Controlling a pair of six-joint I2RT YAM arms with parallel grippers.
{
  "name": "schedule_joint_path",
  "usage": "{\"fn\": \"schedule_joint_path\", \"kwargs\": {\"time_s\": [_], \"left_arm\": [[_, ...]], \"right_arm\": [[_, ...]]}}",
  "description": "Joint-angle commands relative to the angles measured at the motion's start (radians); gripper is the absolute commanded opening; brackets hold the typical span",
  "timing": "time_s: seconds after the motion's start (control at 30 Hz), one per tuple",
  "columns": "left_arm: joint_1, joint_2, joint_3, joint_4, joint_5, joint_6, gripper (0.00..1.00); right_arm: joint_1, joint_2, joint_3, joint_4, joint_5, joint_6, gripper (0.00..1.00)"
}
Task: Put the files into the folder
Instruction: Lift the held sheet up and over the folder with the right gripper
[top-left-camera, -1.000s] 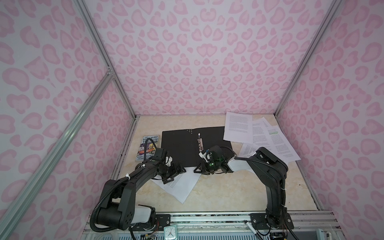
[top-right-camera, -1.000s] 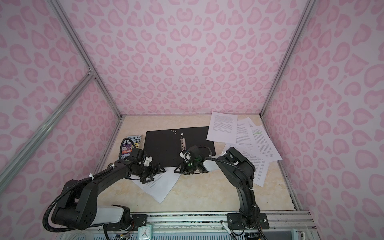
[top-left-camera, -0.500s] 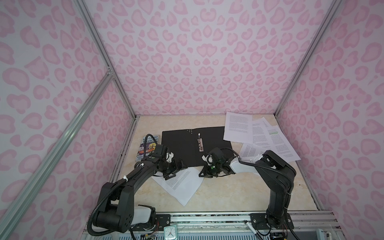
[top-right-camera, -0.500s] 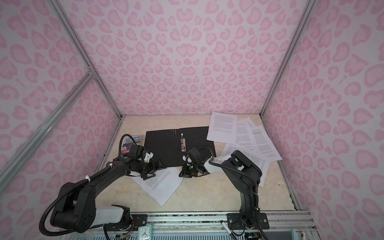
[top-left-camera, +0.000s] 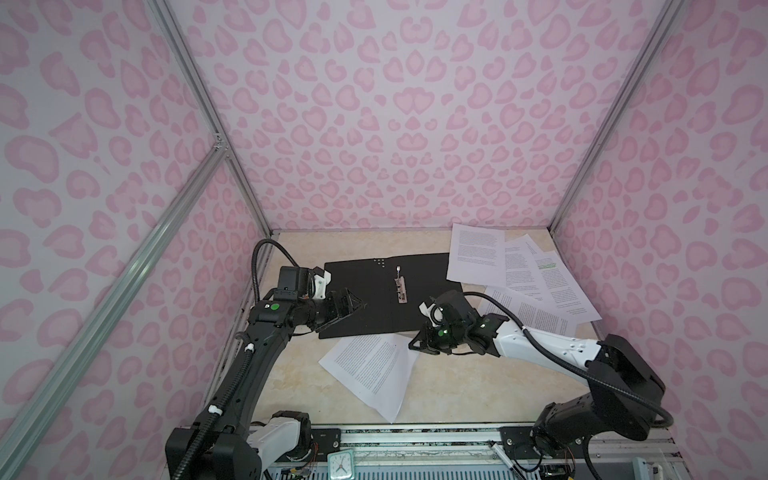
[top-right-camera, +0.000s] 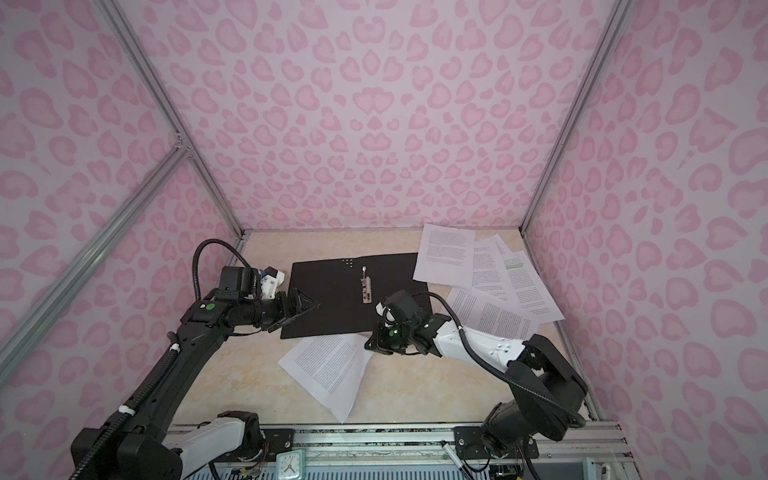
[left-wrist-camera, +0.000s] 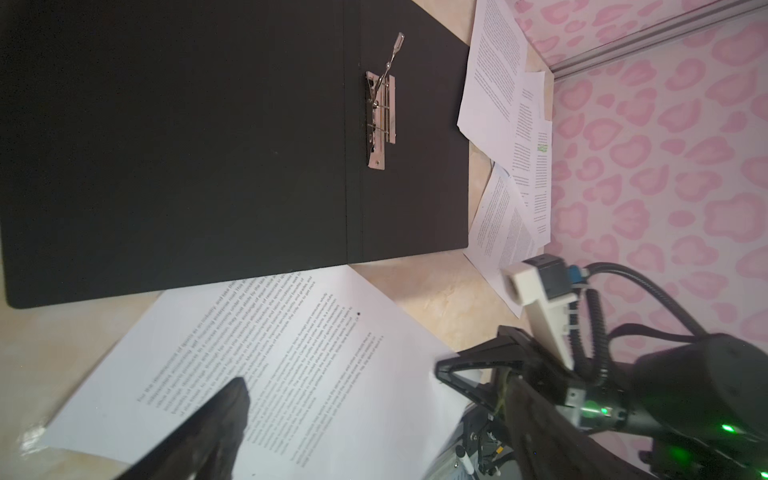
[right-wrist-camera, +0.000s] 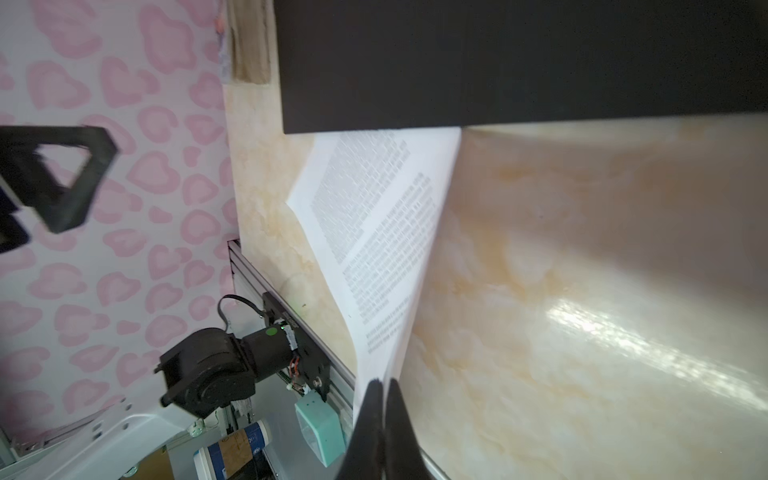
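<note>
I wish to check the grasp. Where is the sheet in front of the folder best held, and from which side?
The sheet's right corner, from the right, where the right gripper pinches it: that corner curls off the table; the rest lies flat and the far edge seems tucked under the folder.

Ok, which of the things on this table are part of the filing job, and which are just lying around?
For the job:
black folder, lying open
front sheet, its edge pinched in the right hand
other printed sheets, fanned out by the right wall
left hand, open at the folder's left edge

Just lying about:
small teal clock on the front rail
</note>
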Motion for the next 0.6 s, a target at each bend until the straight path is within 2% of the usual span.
{"fn": "schedule_joint_path", "kwargs": {"time_s": [0.0, 0.17, 0.3, 0.4, 0.57], "left_arm": [[0.006, -0.007, 0.007, -0.029, 0.001, 0.034, 0.97], [0.012, 0.008, 0.031, -0.023, -0.008, 0.040, 0.97], [0.014, 0.019, 0.056, -0.003, -0.031, 0.035, 0.97], [0.014, 0.035, 0.055, 0.035, -0.024, 0.023, 0.97], [0.014, 0.085, 0.047, 0.070, -0.016, 0.028, 0.97]], "right_arm": [[-0.018, -0.060, 0.075, -0.133, 0.053, -0.030, 0.00], [-0.095, -0.068, 0.276, -0.205, 0.019, -0.060, 0.00], [-0.196, -0.007, 0.443, -0.172, -0.003, -0.064, 0.00], [-0.285, 0.107, 0.635, -0.140, -0.053, -0.038, 0.00], [-0.368, 0.314, 0.966, -0.159, -0.096, -0.016, 0.00]]}}
